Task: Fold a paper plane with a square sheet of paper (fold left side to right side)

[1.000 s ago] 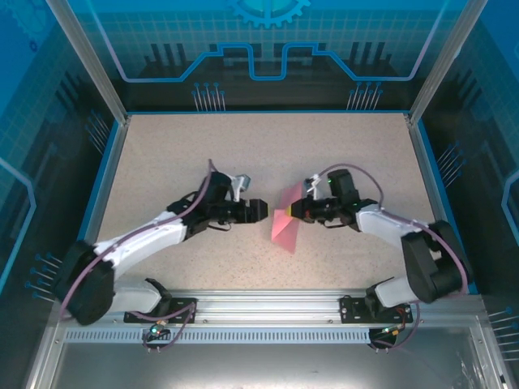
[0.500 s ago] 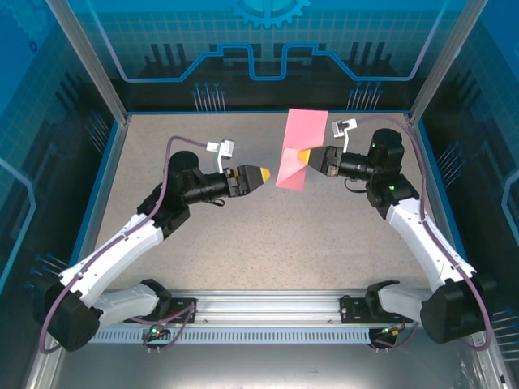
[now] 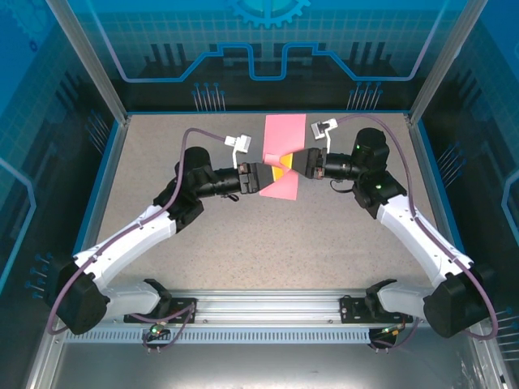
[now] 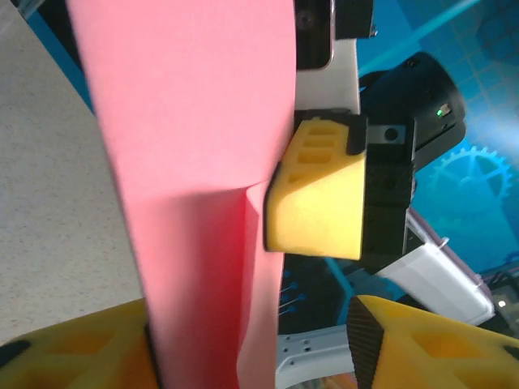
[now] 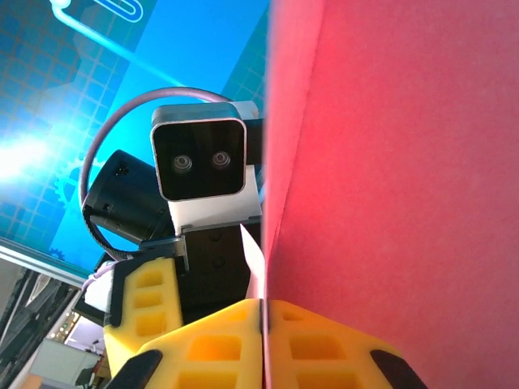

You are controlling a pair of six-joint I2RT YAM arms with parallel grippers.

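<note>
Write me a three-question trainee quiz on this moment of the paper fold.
1. True or false: the square sheet of paper lies flat on the table.
2. Which gripper is clamped on the sheet? A) left gripper B) right gripper
3. Fill in: the left gripper's jaws stand ____, with the sheet's edge between them.
Key: 1 false, it is held upright in the air; 2 B; 3 open.

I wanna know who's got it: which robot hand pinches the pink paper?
The right gripper, shut on the square sheet of paper; the left gripper is open around it.
</note>
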